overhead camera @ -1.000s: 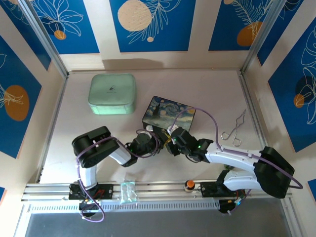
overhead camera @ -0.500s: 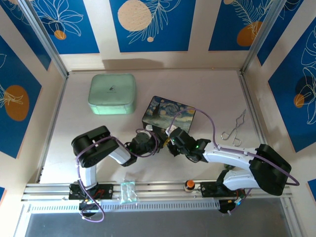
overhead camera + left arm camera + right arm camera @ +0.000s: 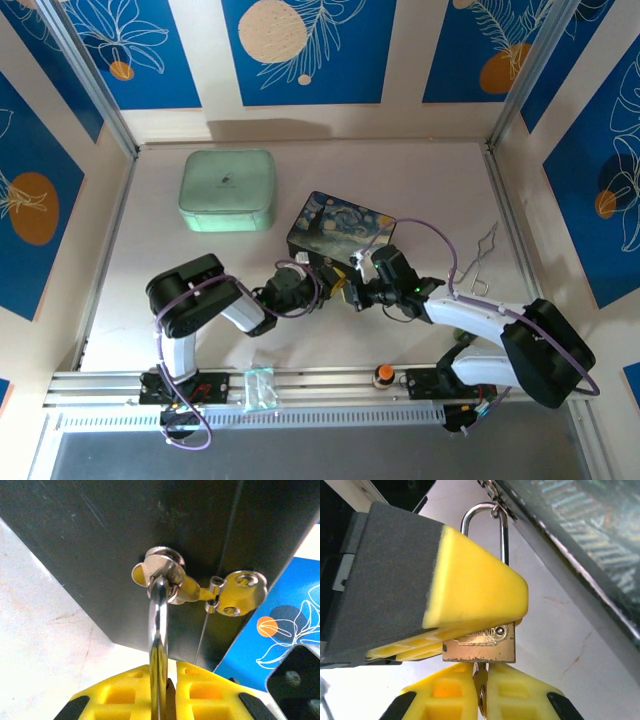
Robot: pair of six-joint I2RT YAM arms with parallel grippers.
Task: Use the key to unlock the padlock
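At the near edge of the counter [image 3: 130, 300], an orange-topped knob [image 3: 383, 375] sits on the rail between the arm bases, with a clear plastic piece [image 3: 258, 388] further left. Just beyond, both arms reach inward and meet at the near side of the dark painted box [image 3: 340, 228].

The right pincer [image 3: 481, 677] comes in from the right and is clenched on the key [image 3: 481, 694], whose tip meets the underside of the padlock [image 3: 480, 649] (how deep it sits cannot be told). The brass body hangs directly above those yellow fingertips.

The left pincer [image 3: 164, 675] comes in from the left and is clenched on the padlock. In the left wrist view its two yellow fingers press together on the silver shackle [image 3: 158, 615]. In the right wrist view one of its fingers [image 3: 470, 585] covers the upper part of the brass body and hides the shackle's legs.

The top of the shackle passes through the metal ring [image 3: 162, 567] of a gold hasp [image 3: 235, 592] on the box's near wall, so the padlock hangs on the box.

Farther back, a bent wire tool [image 3: 478, 262] with loop handles lies to the right of the box, well apart from it. A pale green case [image 3: 228, 190] lies to the far left. Blue leaf-patterned panels [image 3: 300, 50] line the far wall.
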